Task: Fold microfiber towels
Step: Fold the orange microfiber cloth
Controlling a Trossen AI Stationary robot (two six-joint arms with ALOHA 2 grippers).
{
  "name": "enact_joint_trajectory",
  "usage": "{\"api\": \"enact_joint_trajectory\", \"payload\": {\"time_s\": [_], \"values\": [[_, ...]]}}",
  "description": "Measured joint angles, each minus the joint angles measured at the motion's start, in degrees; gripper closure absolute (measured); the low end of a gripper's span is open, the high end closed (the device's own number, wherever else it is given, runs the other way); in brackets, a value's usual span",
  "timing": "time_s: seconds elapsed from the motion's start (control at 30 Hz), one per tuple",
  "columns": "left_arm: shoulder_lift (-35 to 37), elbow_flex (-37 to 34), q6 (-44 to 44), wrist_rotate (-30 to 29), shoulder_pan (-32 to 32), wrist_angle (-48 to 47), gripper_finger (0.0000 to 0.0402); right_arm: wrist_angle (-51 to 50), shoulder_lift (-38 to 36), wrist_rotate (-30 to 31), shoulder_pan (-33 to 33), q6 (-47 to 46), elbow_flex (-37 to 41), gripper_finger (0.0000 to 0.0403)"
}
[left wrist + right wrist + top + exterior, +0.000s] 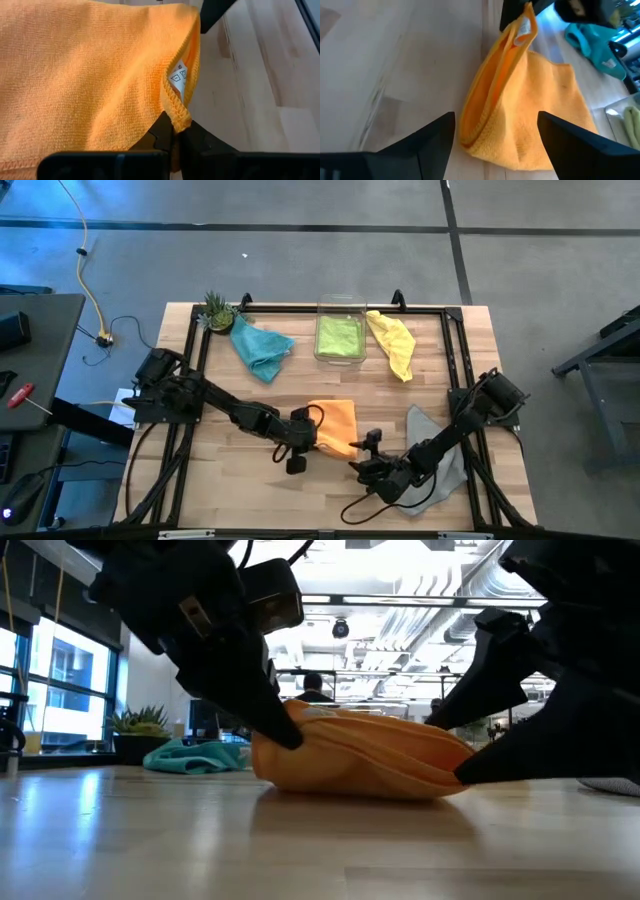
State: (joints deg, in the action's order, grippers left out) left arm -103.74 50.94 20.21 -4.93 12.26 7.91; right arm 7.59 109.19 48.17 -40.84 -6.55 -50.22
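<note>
The orange microfiber towel point(336, 426) lies folded over on the table's middle, near the front. My left gripper point(303, 446) is shut on its left corner. My right gripper point(496, 134) is open, one finger on each side of the towel's near right end point(490, 135); whether it touches the cloth I cannot tell. The teal towel point(262, 348) and the yellow towel point(392, 342) lie crumpled at the back. The lime green towel point(340, 335) sits in the clear bin. The grey towel point(445, 452) lies under my right arm. My left gripper pinches the orange towel's hemmed corner point(179, 116) between its two fingers, beside the white care label point(179, 80). The fingers slant down from the table's left. That corner is raised a little point(292, 726); the rest of the towel sags slack onto the table.
The clear bin point(340, 308) stands at the back middle, with a small pineapple-like plant point(218, 310) at the back left. A black frame point(455, 350) runs around the table. Bare wood point(250, 480) shows at the near left.
</note>
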Motion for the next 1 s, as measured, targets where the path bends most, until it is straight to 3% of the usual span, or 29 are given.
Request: {"api": "enact_joint_trajectory", "payload": {"time_s": [0.27, 0.47, 0.7, 1.0], "values": [[0.02, 0.00, 3.06, 1.85, -0.76, 2.29, 0.0401, 0.31, 0.00, 1.44, 0.25, -0.46, 0.00, 0.0125], [0.04, 0.02, 3.21, 1.97, -0.76, 3.08, 0.0401, 0.37, 0.02, 5.78, 0.33, -0.46, 0.00, 0.0125], [0.04, 0.02, 3.36, 1.99, -0.75, 3.94, 0.0401, 0.44, 0.00, 0.94, 1.20, -3.45, 0.02, 0.0126], [0.04, 0.02, 3.23, 3.51, -1.88, 5.00, 0.0401, 0.42, 0.00, 1.38, 0.27, 1.03, 0.02, 0.0126]]}}
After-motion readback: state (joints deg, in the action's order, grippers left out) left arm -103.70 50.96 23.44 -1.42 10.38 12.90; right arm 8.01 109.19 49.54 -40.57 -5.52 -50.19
